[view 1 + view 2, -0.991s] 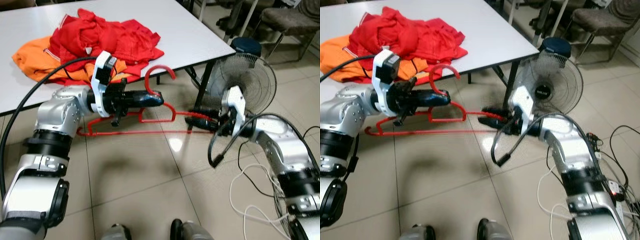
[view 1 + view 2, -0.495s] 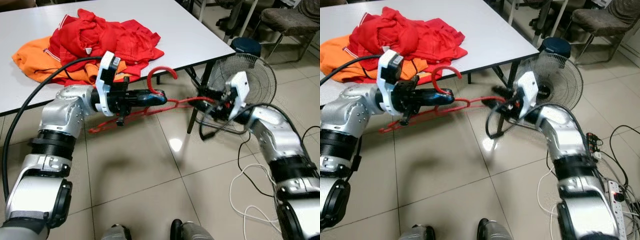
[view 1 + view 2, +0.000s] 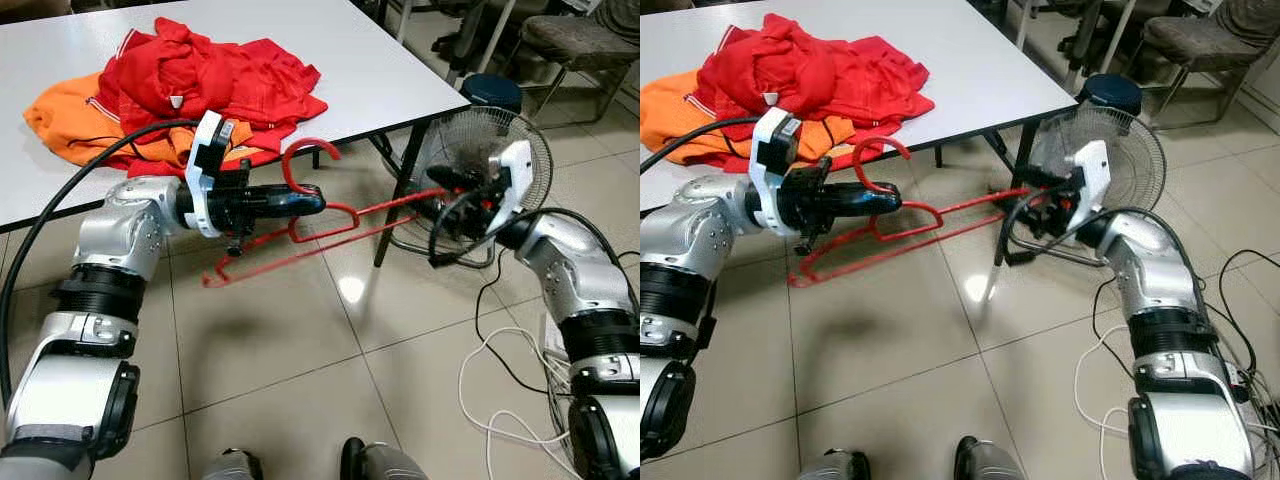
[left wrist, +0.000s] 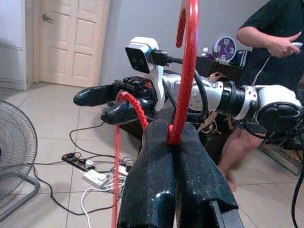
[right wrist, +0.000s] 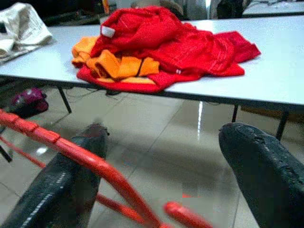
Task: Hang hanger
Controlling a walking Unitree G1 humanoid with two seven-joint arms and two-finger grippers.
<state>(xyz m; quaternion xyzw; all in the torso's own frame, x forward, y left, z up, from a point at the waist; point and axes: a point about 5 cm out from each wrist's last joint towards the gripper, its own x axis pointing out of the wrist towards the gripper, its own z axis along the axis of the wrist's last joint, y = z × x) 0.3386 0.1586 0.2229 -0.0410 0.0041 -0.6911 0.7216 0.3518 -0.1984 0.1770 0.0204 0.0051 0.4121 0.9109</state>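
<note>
A red wire hanger (image 3: pixel 335 228) hangs in the air beside the table, sloping down toward my left. My left gripper (image 3: pixel 312 203) is shut on its neck just under the hook (image 3: pixel 305 152); the left wrist view shows the red shaft (image 4: pixel 184 90) pinched between the black fingers (image 4: pixel 156 161). My right gripper (image 3: pixel 441 192) is at the hanger's right end, in front of the fan. In the right wrist view its fingers (image 5: pixel 76 171) stand wide apart, and the hanger's bar (image 5: pixel 71 149) lies across one of them.
A white table (image 3: pixel 400 70) carries a heap of red clothes (image 3: pixel 215 70) over an orange garment (image 3: pixel 65 115). A floor fan (image 3: pixel 515 135), loose cables (image 3: pixel 500 370) and a chair (image 3: pixel 575 35) are on my right. A person (image 4: pixel 270 42) stands behind.
My right arm has moved toward the fan, taking the hanger's right end along. The hanger now slants across my view. The left gripper has barely moved.
</note>
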